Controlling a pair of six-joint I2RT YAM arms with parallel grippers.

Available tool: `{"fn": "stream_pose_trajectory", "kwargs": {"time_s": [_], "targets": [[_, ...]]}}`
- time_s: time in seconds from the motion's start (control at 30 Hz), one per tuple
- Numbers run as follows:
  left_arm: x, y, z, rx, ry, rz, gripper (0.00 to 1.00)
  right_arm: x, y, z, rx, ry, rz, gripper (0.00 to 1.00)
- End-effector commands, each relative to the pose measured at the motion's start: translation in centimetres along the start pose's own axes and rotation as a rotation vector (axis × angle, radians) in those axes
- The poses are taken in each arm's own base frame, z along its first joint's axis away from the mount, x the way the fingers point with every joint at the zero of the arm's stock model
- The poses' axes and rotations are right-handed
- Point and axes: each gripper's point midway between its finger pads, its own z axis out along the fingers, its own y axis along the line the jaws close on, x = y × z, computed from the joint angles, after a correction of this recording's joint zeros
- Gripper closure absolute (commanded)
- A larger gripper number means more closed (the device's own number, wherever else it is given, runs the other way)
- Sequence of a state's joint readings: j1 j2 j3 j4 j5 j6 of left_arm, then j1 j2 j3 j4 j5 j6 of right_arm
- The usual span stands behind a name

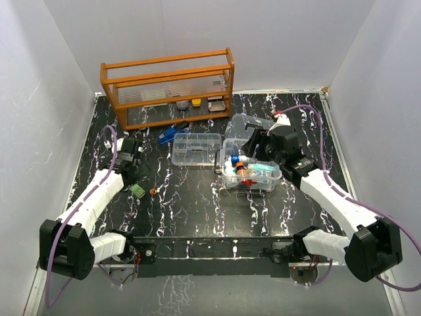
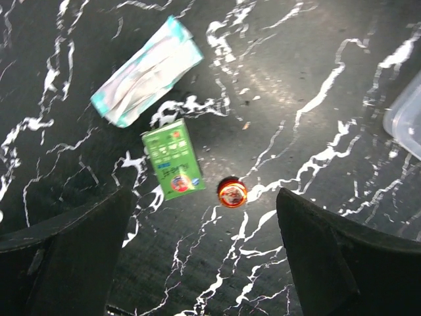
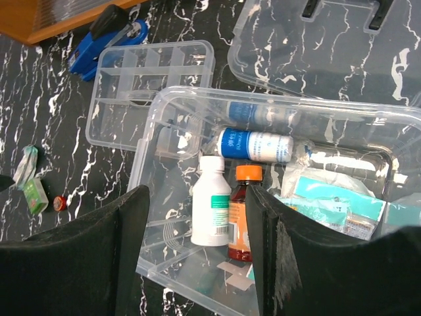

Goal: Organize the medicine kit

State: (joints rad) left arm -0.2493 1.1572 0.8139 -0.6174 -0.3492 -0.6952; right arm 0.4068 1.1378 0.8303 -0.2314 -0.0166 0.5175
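Medicine kit [image 3: 150,148] open, its white bottle [image 3: 211,204] clear only from right wrist, right pincer [image 3: 197,191] spread above, left pincer [image 2: 204,194] released

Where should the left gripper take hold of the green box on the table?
Take it across its two long edges, near the middle, coming straight down from above. The green box lies flat on the table, so only its thin sides offer a grip. The red tin sits close by one corner, so a mid-length grip should keep the fingers clear of it.
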Motion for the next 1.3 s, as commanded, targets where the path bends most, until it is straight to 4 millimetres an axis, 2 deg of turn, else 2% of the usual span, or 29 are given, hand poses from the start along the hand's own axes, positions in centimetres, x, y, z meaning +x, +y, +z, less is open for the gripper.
{"fn": "stream_pose_trajectory", "kwargs": {"time_s": [0.0,0.1,0.2,0.47,0.63,0.67,0.73,0.8,1.0,1.07,1.27], "targets": [[1.9,3.2,0.2,-0.16,0.059,-0.07,0.09,-2.7,2.7,-1.8,-0.096,-0.047,-0.056,0.43],[3.2,3.8,0.8,-0.191,0.1,-0.077,0.07,-2.5,3.4,-2.2,-0.132,-0.027,-0.07,0.44],[4.3,4.0,1.5,-0.201,0.131,-0.09,0.1,-2.3,4.3,-2.6,-0.184,-0.006,-0.083,0.45],[6.1,2.6,3.3,-0.129,0.223,-0.043,0.26,-1.8,8.1,-3.4,-0.334,0.074,-0.1,0.51],[7.0,2.3,4.0,-0.136,0.279,-0.031,0.35,-1.4,10.9,-3.3,-0.365,0.093,-0.125,0.53],[7.2,2.3,4.1,-0.136,0.283,-0.033,0.39,-1.2,11.5,-3.2,-0.368,0.097,-0.133,0.53],[7.2,2.3,4.3,-0.134,0.281,-0.038,0.44,-0.8,12.4,-2.8,-0.369,0.101,-0.145,0.54],[7.0,2.5,4.3,-0.146,0.273,-0.039,0.44,-0.3,13.2,-2.2,-0.366,0.113,-0.154,0.54],[5.8,3.2,4.5,-0.194,0.211,-0.038,0.36,1.2,15.5,-0.8,-0.386,0.137,-0.179,0.56],[5.3,3.3,4.8,-0.197,0.188,-0.042,0.35,1.9,16.2,-0.4,-0.39,0.152,-0.189,0.56],[4.1,3.0,5.6,-0.173,0.147,-0.082,0.42,4.2,17.9,1.1,-0.39,0.194,-0.226,0.57]]}}
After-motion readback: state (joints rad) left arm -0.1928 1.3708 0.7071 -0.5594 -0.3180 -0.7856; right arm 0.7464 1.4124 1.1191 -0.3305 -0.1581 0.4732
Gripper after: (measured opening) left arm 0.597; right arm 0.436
